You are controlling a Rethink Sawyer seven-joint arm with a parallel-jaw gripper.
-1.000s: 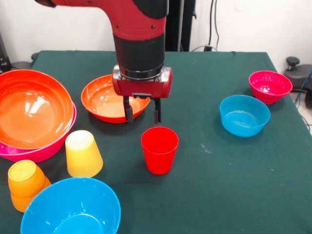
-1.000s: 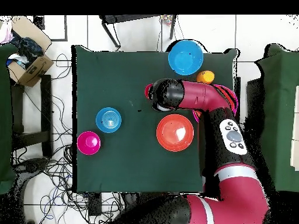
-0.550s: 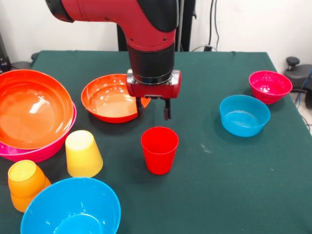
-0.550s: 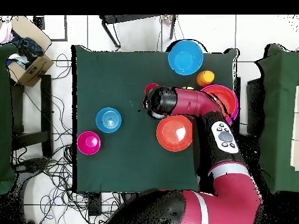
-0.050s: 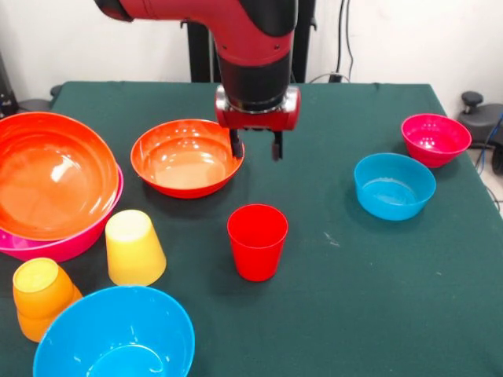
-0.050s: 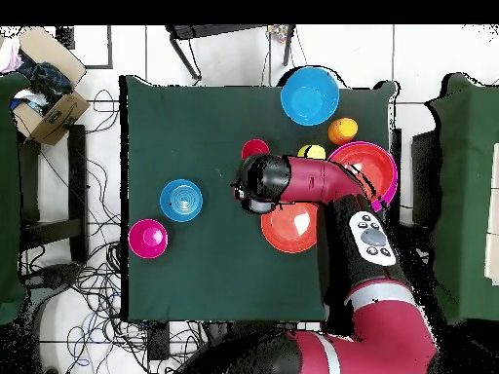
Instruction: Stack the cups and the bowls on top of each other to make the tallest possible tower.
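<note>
My gripper [image 5: 256, 148] hangs open and empty above the table, beyond the upright red cup [image 5: 257, 241] and beside the orange-red bowl [image 5: 186, 157]. A yellow cup [image 5: 134, 247] and an orange cup [image 5: 41, 297] stand upside down at the front left, next to the large blue bowl [image 5: 118, 334]. A wide orange-red bowl [image 5: 51, 169] sits nested in the pink bowl [image 5: 67, 245]. At the right are the small blue bowl [image 5: 393, 184] and the small magenta bowl [image 5: 435, 139]. No tower is in view. In the overhead view the arm's wrist [image 6: 255, 185] covers the gripper, just below the red cup [image 6: 255, 149].
Green cloth covers the table [image 5: 369, 298]. A cardboard box [image 6: 49, 109] and cables lie on the floor beside the table.
The gripper has drawn back from the red cup, shifting slightly right in the front view. The cups and bowls have not moved.
</note>
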